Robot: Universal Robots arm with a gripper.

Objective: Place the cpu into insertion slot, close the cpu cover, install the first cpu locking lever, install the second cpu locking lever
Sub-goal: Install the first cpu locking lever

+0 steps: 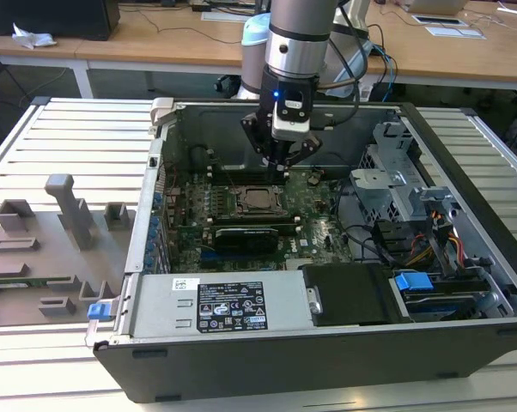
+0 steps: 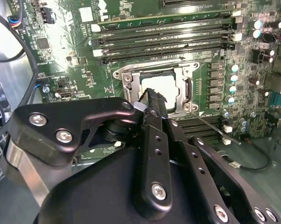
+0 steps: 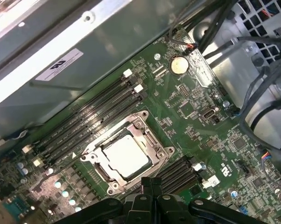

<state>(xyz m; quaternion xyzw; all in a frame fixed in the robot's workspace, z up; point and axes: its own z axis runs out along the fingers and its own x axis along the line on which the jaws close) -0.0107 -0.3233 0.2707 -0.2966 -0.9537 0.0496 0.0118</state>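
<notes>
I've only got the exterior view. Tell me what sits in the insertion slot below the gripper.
Observer: In both wrist views the cpu lies in the insertion slot, with its silvery top facing up.
Operator: Now report the cpu cover.
Observer: The cpu cover lies flat over the slot, and its square cut-out frames the cpu.
</notes>
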